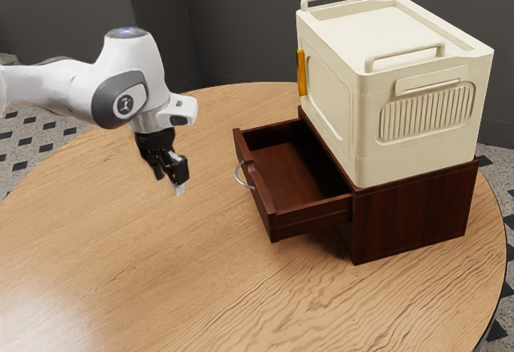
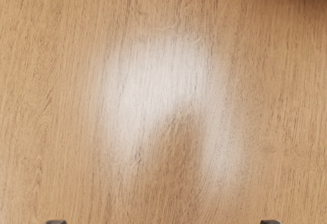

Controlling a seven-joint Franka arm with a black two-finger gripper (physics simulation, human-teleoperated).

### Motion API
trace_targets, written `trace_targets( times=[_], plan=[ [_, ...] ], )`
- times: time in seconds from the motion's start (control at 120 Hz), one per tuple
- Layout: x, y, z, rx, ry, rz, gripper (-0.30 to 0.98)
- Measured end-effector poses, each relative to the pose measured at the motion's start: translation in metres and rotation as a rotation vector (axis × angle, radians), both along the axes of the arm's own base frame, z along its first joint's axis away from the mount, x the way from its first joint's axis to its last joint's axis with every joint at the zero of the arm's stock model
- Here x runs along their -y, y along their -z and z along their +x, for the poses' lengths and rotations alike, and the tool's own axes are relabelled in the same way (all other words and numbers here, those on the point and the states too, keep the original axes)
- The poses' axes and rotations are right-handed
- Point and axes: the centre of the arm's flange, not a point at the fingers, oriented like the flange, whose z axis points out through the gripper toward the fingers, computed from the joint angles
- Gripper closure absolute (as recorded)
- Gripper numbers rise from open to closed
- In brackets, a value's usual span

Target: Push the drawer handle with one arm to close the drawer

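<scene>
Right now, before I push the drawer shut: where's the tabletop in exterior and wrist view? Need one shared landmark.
Exterior view: tabletop runs across the middle and lower part, under the drawer cabinet.
Wrist view: tabletop seen close up, wood grain with pale glare around the centre.
Shared landmark: gripper, open above bare wood in the exterior view; its fingertips stand apart at the wrist view's lower edge.

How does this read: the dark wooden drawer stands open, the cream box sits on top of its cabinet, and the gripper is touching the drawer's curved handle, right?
One thing is off: the gripper is not touching the curved handle; the exterior view shows a gap between them. The drawer does stand open, and the cream box does sit on the cabinet.
</scene>
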Motion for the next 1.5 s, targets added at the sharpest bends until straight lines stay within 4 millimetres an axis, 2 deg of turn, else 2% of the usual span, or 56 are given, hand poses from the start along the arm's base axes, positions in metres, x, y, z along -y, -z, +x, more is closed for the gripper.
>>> trace_targets(
  times=[0.075, 0.158, 0.267, 0.367, 0.583, 0.667, 0.908, 1.367, 1.5],
  plan=[
    [0.002, 0.007, 0.019, 0.049, 0.045, 0.006, 0.3],
    [0.009, 0.016, 0.03, 0.079, 0.099, -0.003, 0.37],
    [0.031, 0.03, 0.037, 0.089, 0.18, -0.024, 0.43],
    [0.047, 0.033, 0.05, 0.108, 0.242, -0.033, 0.46],
    [0.06, 0.034, 0.078, 0.148, 0.334, -0.028, 0.53],
    [0.064, 0.035, 0.085, 0.157, 0.365, -0.024, 0.54],
    [0.102, 0.038, 0.101, 0.179, 0.472, -0.042, 0.56],
    [0.138, 0.045, 0.155, 0.254, 0.551, -0.08, 0.55],
    [0.141, 0.049, 0.17, 0.277, 0.556, -0.098, 0.55]
  ],
)
